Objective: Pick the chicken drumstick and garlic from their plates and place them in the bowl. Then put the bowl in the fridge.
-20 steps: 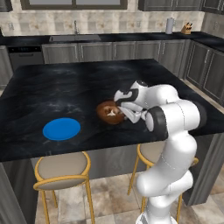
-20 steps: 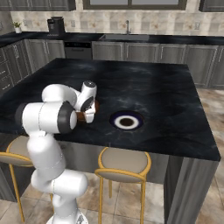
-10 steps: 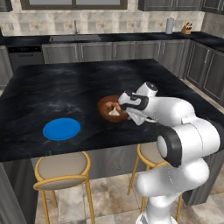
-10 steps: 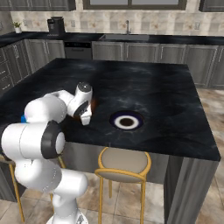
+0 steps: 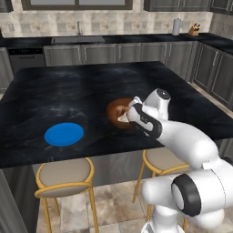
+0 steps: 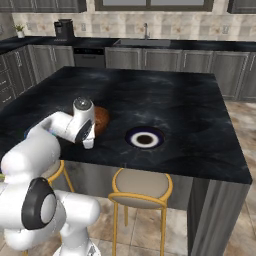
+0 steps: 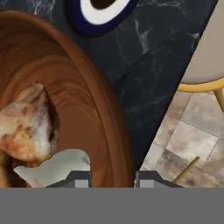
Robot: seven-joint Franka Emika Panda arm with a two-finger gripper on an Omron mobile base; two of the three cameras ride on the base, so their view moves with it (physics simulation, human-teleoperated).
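Note:
The reddish-brown bowl (image 5: pixel 116 109) (image 6: pixel 102 119) (image 7: pixel 83 96) hangs above the black island counter near its front edge. Inside it lie the golden-brown chicken drumstick (image 7: pixel 26 127) and the pale garlic (image 7: pixel 52 168). My gripper (image 7: pixel 111 179) (image 5: pixel 129 114) is shut on the bowl's rim, one finger inside and one outside. The bright blue plate (image 5: pixel 63 134) lies bare to the left. The navy plate (image 6: pixel 144 138) (image 7: pixel 100 11) with the white ring lies bare to the right. The fridge is out of view.
Two stools (image 5: pixel 63 175) (image 5: pixel 159 159) with yellow frames stand under the counter's front edge, right below the bowl. A back counter with a sink (image 5: pixel 77 40) and grey cabinets runs along the far wall. A coffee machine (image 6: pixel 63 30) stands at its left end.
The arm has folded down, its elbow swinging low toward the stools in front of the counter. The gripper has stayed on the rim, and the bowl has shifted only slightly.

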